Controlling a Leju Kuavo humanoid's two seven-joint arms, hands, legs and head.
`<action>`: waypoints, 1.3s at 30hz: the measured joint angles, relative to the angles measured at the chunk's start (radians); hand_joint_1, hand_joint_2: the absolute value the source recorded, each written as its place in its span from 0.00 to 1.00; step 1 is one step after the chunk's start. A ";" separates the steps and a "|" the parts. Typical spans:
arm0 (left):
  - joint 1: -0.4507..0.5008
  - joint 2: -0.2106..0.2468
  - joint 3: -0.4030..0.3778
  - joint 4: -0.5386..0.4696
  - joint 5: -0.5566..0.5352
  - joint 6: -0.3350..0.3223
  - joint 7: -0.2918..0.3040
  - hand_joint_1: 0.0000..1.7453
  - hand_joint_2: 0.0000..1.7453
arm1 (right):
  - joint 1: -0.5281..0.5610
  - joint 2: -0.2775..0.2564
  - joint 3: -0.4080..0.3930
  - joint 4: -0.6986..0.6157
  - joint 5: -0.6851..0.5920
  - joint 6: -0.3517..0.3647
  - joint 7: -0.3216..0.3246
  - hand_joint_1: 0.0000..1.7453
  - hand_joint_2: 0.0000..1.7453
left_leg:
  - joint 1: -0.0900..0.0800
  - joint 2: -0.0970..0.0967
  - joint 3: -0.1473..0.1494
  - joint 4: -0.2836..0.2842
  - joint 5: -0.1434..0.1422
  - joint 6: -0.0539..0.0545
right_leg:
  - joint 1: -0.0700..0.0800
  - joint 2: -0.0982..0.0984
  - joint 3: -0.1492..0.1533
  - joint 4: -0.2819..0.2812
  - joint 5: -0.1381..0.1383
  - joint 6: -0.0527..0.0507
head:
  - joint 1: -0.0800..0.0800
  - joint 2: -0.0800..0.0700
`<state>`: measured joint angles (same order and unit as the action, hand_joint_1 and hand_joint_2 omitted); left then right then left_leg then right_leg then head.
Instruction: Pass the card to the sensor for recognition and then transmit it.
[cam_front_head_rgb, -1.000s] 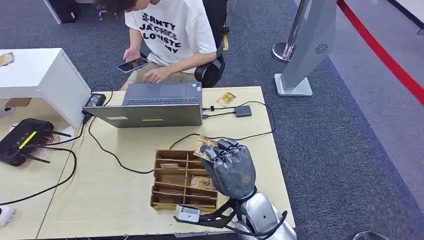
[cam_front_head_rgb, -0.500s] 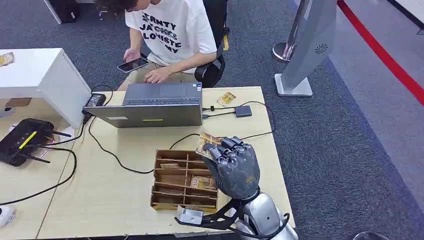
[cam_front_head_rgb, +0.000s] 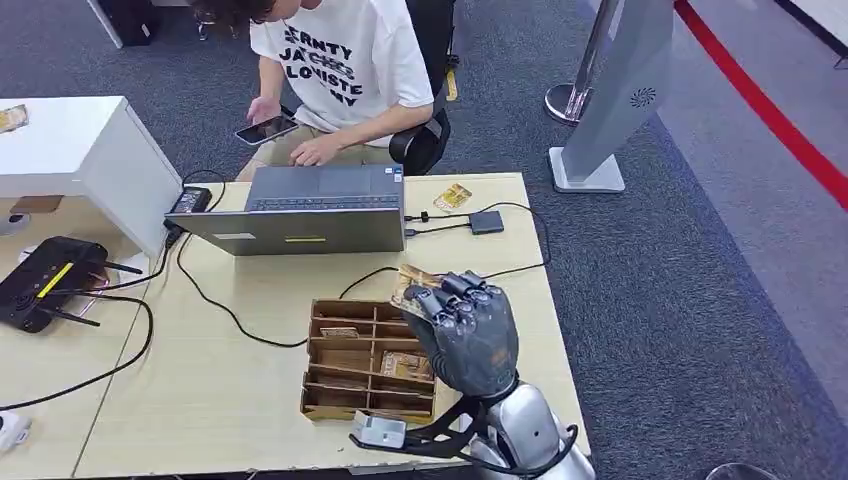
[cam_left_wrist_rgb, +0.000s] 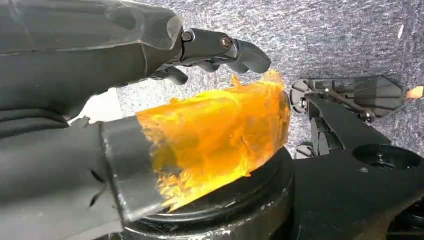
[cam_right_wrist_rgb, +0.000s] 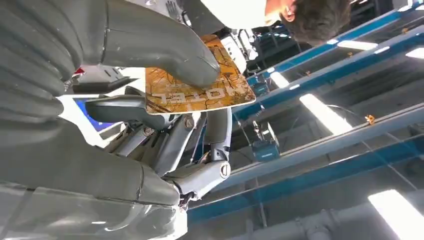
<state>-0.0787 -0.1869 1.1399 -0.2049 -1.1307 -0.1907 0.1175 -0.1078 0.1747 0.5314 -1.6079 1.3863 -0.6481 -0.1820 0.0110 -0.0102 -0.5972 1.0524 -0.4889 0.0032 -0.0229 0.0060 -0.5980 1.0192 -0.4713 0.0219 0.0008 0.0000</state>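
My right hand (cam_front_head_rgb: 465, 335) is raised over the right end of the wooden organiser (cam_front_head_rgb: 318, 405), its back toward the head camera. It pinches a gold patterned card (cam_front_head_rgb: 415, 287) that sticks out past the fingers toward the laptop. In the right wrist view the thumb (cam_right_wrist_rgb: 150, 45) presses the card (cam_right_wrist_rgb: 200, 85), printed "MOTEL", against the fingers. A small black sensor box (cam_front_head_rgb: 486, 221) lies on the table's far right, wired to the laptop, well beyond the card. My left hand (cam_left_wrist_rgb: 125, 75) hangs over grey carpet, fingers apart and holding nothing, an orange cover on its thumb (cam_left_wrist_rgb: 215, 135).
A second gold card (cam_front_head_rgb: 452, 196) lies beside the sensor. A grey laptop (cam_front_head_rgb: 310, 215) stands at the far edge, with a seated person (cam_front_head_rgb: 340, 70) behind it holding a phone. Cables cross the table. A black router (cam_front_head_rgb: 45, 280) and a white box (cam_front_head_rgb: 90, 160) are at the left.
My right hand has hardly moved, rising only slightly with the card. The person's hands have moved slightly.
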 joint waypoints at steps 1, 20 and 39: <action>0.000 0.000 0.000 0.000 -0.003 -0.001 0.000 0.00 0.00 | -0.007 0.003 0.000 0.011 -0.003 0.000 0.000 1.00 1.00 | 0.000 0.000 0.000 0.000 0.000 0.000 | 0.000 0.000 0.000 0.000 0.000 0.000 | 0.000 0.000; -0.007 0.001 -0.021 0.000 -0.058 -0.018 -0.002 0.00 0.00 | -0.243 0.019 0.013 0.261 0.037 0.000 0.154 1.00 1.00 | 0.000 0.000 0.000 0.000 0.001 0.000 | 0.000 0.000 0.000 0.000 0.000 0.000 | 0.000 0.000; -0.012 0.001 -0.043 0.000 -0.079 -0.027 0.006 0.00 0.00 | -0.391 0.040 0.019 0.423 0.039 0.000 0.207 1.00 1.00 | 0.000 0.000 0.000 0.000 0.001 -0.001 | 0.000 0.000 0.000 0.000 0.000 0.000 | 0.000 0.000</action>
<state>-0.0906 -0.1862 1.0967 -0.2049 -1.2093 -0.2182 0.1240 -0.4990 0.2144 0.5505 -1.1852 1.4252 -0.6481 0.0248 0.0110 -0.0100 -0.5972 1.0524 -0.4879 0.0026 -0.0229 0.0060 -0.5980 1.0196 -0.4709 0.0216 0.0008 0.0000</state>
